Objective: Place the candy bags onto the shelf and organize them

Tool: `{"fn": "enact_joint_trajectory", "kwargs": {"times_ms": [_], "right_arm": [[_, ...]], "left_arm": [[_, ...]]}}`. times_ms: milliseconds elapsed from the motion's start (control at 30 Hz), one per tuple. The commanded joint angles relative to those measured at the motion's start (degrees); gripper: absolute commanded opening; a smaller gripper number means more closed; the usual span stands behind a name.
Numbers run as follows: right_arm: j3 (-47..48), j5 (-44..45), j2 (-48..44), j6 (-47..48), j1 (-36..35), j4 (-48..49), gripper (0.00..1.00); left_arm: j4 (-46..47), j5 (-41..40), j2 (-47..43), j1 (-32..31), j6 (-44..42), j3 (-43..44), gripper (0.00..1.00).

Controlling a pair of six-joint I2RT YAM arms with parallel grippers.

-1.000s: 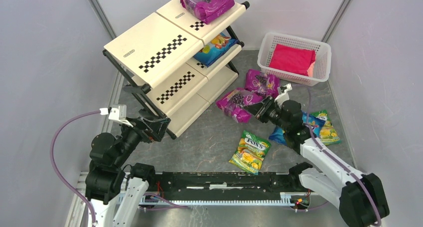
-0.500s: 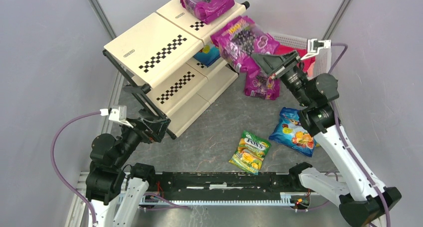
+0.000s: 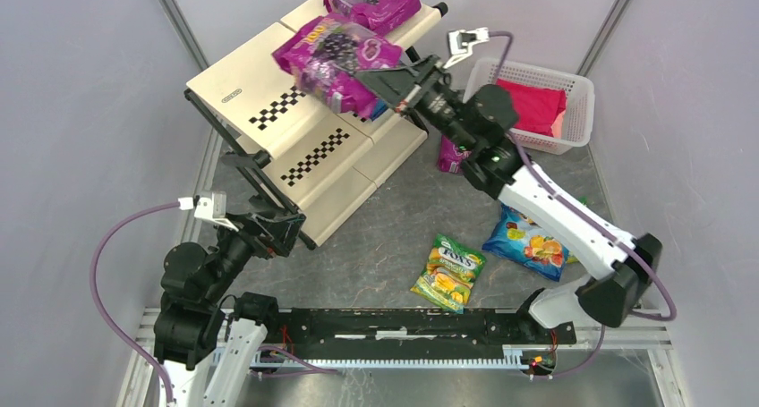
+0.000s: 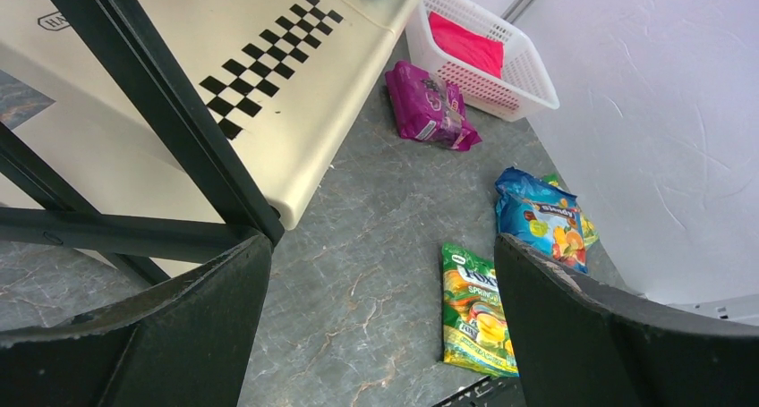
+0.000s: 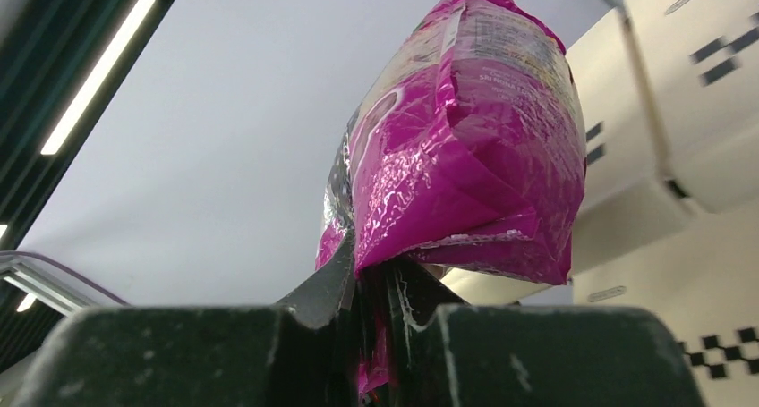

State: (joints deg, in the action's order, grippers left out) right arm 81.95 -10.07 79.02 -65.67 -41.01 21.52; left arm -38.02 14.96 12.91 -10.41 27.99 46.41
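Note:
My right gripper [image 3: 391,82] is shut on the edge of a magenta candy bag [image 3: 336,56], holding it in the air over the top tier of the cream shelf [image 3: 268,85]. In the right wrist view the bag [image 5: 474,156] stands above the closed gripper [image 5: 376,282]. A second magenta bag [image 3: 370,0] lies on the top tier's far end. A third [image 4: 430,112] lies on the floor by the basket. A blue bag [image 3: 528,241] and a green-yellow bag [image 3: 449,271] lie on the floor. My left gripper [image 3: 277,233] hangs open and empty by the shelf's near leg.
A white perforated basket [image 3: 586,103] with a plain pink-red bundle [image 3: 528,107] stands at the back right. The shelf's black frame [image 4: 161,112] is right in front of my left gripper [image 4: 385,317]. Grey walls close in both sides.
My right arm has lifted the magenta bag off the floor and swung it up and left, from beside the basket to above the shelf's top tier. The left arm has not moved.

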Motion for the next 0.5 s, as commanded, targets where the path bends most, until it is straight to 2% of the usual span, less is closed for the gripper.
{"fn": "enact_joint_trajectory", "kwargs": {"times_ms": [0,200,467], "right_arm": [[10.21,6.11,5.13,-2.45,-4.65,9.75,0.01],[21.99,9.70,16.17,-5.09,-6.73,6.06,0.02],[26.93,18.76,22.75,-8.59,-7.46,4.07,0.03]], "left_arm": [[1.62,-1.16,-0.60,-0.04,-1.01,-0.44,1.00],[1.61,-1.32,-0.52,-0.04,-0.92,-0.53,1.00],[1.63,-0.82,-0.09,-0.04,-0.92,-0.51,1.00]]}}
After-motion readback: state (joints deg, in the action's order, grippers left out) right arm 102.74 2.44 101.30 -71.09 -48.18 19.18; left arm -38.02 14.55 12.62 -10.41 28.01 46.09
